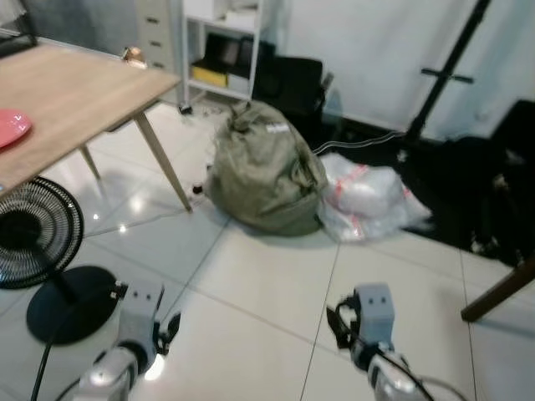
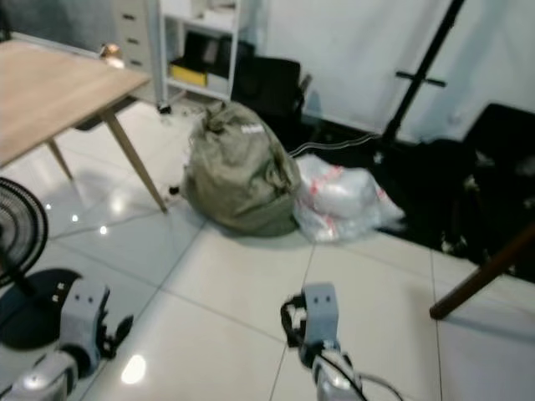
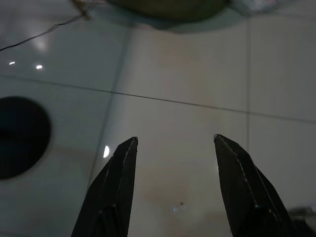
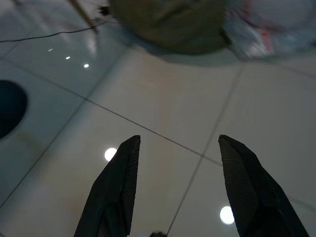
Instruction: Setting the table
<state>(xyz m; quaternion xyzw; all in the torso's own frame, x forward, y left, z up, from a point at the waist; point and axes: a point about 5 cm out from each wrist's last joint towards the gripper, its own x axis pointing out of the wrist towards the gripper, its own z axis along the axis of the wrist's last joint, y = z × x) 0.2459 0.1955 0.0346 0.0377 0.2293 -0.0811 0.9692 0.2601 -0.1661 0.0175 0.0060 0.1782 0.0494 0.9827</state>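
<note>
A wooden table (image 1: 75,92) stands at the left, with a red plate (image 1: 10,128) lying near its left edge. Both arms hang low over the white tiled floor, well away from the table. My left gripper (image 3: 175,140) is open, its two black fingers (image 3: 116,187) spread with bare tile between them. My right gripper (image 4: 177,140) is open too, holding nothing. The silver wrists of the left arm (image 1: 138,322) and right arm (image 1: 368,322) show at the bottom of the head views.
A black floor fan (image 1: 38,242) stands under the table's near side. An olive green sack (image 1: 263,171) and a clear plastic bag (image 1: 368,200) lie ahead on the floor. A white shelf unit (image 1: 221,42), a black tripod (image 1: 443,75) and dark bags line the back wall. A wooden leg (image 1: 501,292) slants at right.
</note>
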